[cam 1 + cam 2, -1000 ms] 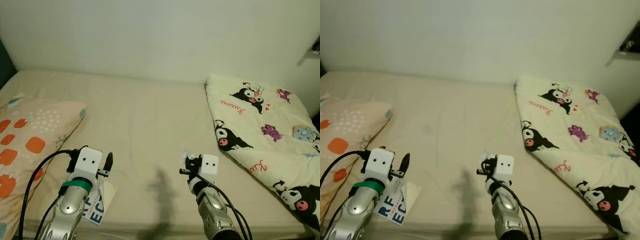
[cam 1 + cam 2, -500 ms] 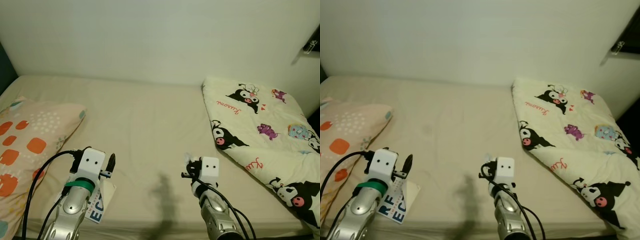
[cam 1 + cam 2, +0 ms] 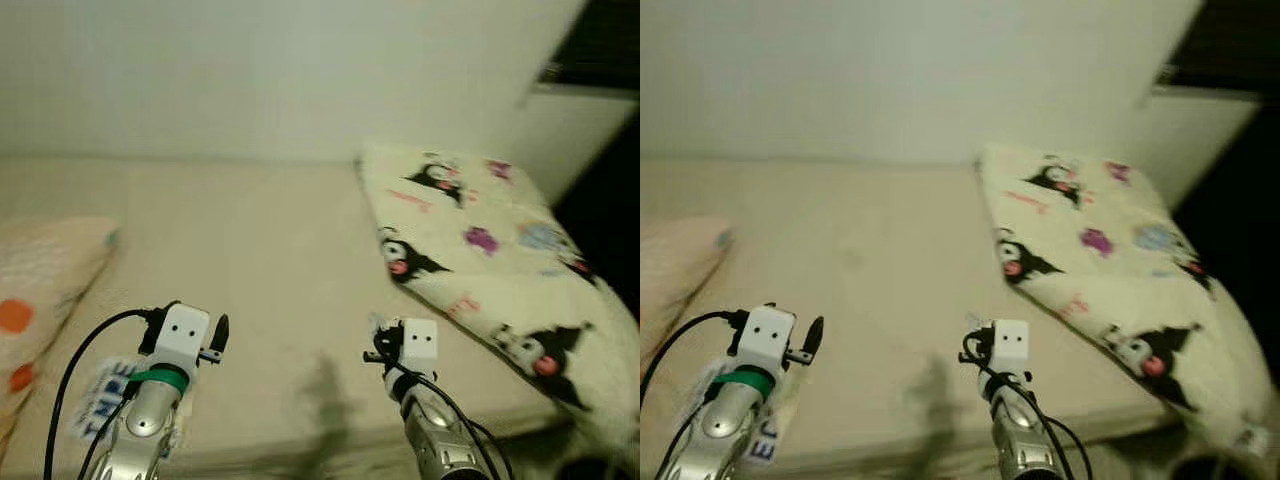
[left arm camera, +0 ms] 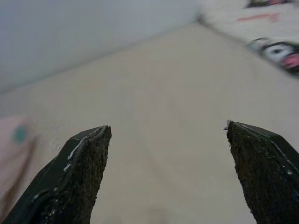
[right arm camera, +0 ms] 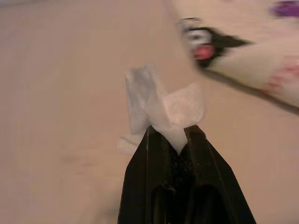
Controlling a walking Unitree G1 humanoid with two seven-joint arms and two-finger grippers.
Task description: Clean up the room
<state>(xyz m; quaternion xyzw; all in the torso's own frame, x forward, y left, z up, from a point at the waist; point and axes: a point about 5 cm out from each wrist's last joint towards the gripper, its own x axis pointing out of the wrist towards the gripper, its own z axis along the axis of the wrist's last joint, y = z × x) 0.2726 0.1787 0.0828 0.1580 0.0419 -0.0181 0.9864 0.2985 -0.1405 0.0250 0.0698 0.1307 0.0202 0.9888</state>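
My right gripper (image 5: 170, 133) is shut on a crumpled white tissue (image 5: 159, 105), which sticks out past its black fingertips. In the eye views that gripper (image 3: 378, 338) hovers low over the front of the beige bed sheet (image 3: 250, 240), with the tissue (image 3: 376, 322) a small white scrap at its tip. My left gripper (image 4: 168, 135) is open with nothing between its fingers, and it (image 3: 220, 330) is held over the sheet at the front left.
A cream blanket with cartoon prints (image 3: 470, 230) lies along the bed's right side. A pillow with orange spots (image 3: 40, 270) lies at the left. A white sheet with blue letters (image 3: 100, 385) lies under my left arm. A dark gap (image 3: 610, 170) opens beyond the bed's right edge.
The whole picture has slid left and blurred, so the camera has turned right. Both arms keep their pose, and the tissue stays in my right gripper.
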